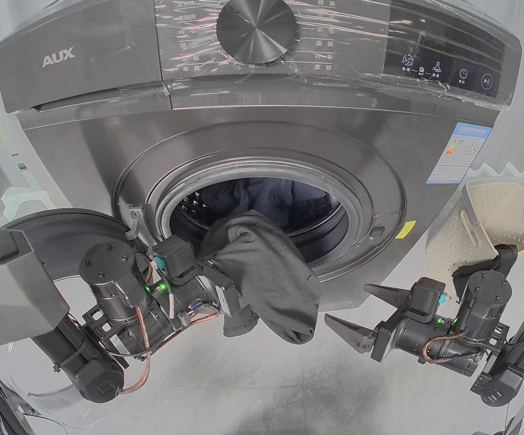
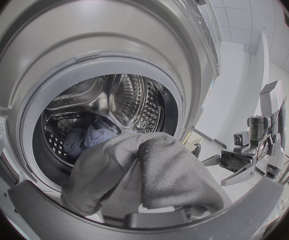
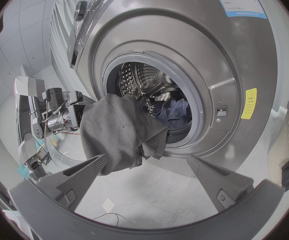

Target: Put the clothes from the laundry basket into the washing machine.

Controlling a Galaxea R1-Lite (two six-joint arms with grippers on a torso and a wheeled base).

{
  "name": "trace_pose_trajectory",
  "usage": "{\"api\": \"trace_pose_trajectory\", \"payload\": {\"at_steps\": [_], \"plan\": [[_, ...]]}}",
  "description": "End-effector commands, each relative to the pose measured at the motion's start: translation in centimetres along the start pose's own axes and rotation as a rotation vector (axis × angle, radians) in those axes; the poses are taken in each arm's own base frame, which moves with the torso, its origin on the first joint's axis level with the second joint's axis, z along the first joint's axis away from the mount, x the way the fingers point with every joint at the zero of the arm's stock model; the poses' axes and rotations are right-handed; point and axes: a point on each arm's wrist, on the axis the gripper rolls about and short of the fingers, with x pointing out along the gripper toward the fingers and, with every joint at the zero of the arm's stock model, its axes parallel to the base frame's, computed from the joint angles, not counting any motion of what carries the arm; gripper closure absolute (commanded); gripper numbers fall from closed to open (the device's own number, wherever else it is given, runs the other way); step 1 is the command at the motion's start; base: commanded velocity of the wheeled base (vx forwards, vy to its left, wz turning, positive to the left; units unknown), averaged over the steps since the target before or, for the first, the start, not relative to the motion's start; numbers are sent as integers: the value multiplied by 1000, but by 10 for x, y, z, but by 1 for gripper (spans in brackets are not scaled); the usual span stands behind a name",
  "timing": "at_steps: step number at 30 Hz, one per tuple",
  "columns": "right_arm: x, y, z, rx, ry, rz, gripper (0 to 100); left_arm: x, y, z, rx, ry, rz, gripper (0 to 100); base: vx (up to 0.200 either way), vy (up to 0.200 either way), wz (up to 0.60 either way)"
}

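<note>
Masking L fingers [image 2: 157, 220]; grey garment [image 1: 268, 273]

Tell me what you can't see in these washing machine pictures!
The blue clothes: head view, the grey garment covers part; number unclear.
The laundry basket contents: head view, the right arm hides them; right wrist view, the edge cuts them.
The blue label: head view, print too small.

The head camera looks forward and down, close on the washing machine [image 1: 93, 140] front. The left wrist camera sits low at the left, near the drum [image 2: 131, 97] mouth, facing in. The right wrist camera sits low at the right, farther back. All three share the drum mouth and the grey garment [image 1: 268, 273].
</note>
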Motion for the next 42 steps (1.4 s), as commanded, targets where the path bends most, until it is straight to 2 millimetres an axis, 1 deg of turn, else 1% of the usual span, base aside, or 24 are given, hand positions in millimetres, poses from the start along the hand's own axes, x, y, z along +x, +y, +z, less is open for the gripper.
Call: {"api": "trace_pose_trajectory", "payload": {"at_steps": [1, 4, 8, 9, 11, 12, 13, 14, 18, 26, 30, 31, 34, 36, 37, 40, 42], "plan": [[-1, 3, -1, -2, 4, 12, 0, 1, -1, 0, 0, -1, -4, 100, 0, 0, 0], [-2, 4, 0, -2, 0, 13, 0, 1, -1, 1, 0, -5, -4, 100, 0, 0, 0], [-2, 5, 1, -3, -6, 18, 0, 1, -4, -5, 13, 15, -7, 100, 0, 0, 0], [-2, 8, 1, -5, -7, 26, 0, 7, -4, -11, 28, 25, 9, 100, 0, 0, 0], [-2, 8, 1, -5, -2, 30, 0, 17, -2, -14, 28, 17, 15, 100, 0, 0, 0], [-2, 8, 1, -5, -2, 30, 0, 17, -2, -14, 28, 17, 15, 100, 0, 0, 0], [-3, 9, 1, -5, -3, 32, 0, 27, -1, -20, 24, 16, 10, 100, 0, 0, 0], [-3, 9, 0, -5, -2, 31, 0, 32, -1, -24, 23, 16, 9, 100, 0, 0, 0], [-6, 13, 1, -7, -2, 47, 0, 50, 2, -29, 19, -8, 11, 100, 0, 0, 0], [-7, 14, 0, -8, 1, 51, 0, 81, 8, -28, -37, -89, 14, 100, 0, 0, 0], [-7, 14, 0, -8, 3, 52, 0, 102, 14, -37, -37, -124, 23, 100, 0, 0, 0], [-7, 14, 0, -8, 3, 52, 0, 104, 14, -39, -37, -124, 23, 100, 0, 0, 0], [-7, 14, 0, -8, 3, 52, 0, 117, 27, -43, -29, -153, 47, 100, 0, 0, 0], [-7, 14, 0, -8, 3, 52, 0, 121, 29, -43, -28, -164, 49, 100, 0, 0, 0], [-7, 14, 0, -8, 2, 52, 0, 129, 38, -42, -23, -192, 64, 100, 0, 0, 0], [-7, 14, 0, -8, 2, 52, 0, 134, 43, -40, -20, -210, 77, 100, 0, 0, 0], [-7, 14, 0, -9, 3, 52, 0, 144, 46, -39, -21, -228, 105, 100, 0, 0, 0]]}}
